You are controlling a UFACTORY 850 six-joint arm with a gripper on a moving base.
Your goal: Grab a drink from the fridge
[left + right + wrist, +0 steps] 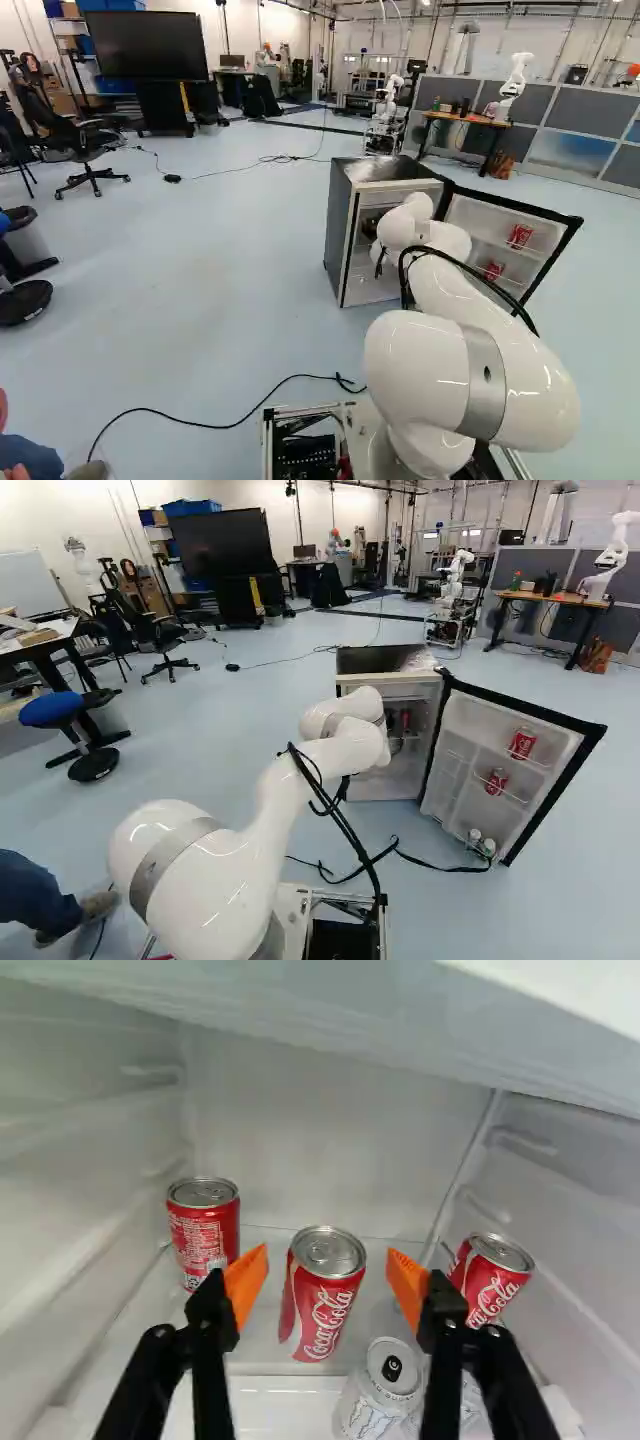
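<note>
Left base view: a white jointed robot arm (470, 370) reaches into a small grey fridge (340, 240), its door (480, 215) open.

Right base view: two red soda cans (522, 744) (495, 781) sit in the door's racks, beside the arm's way out; backing out crookedly could knock the door.

Wrist view: the black gripper (327, 1282) has its orange-padded fingers (246, 1285) wide apart, holding nothing. An upright red Coca-Cola can (322, 1300) stands ahead, between them. A silvery-white can (390, 1385) sits close by, near one finger; advancing low or off-centre could topple either.
</note>
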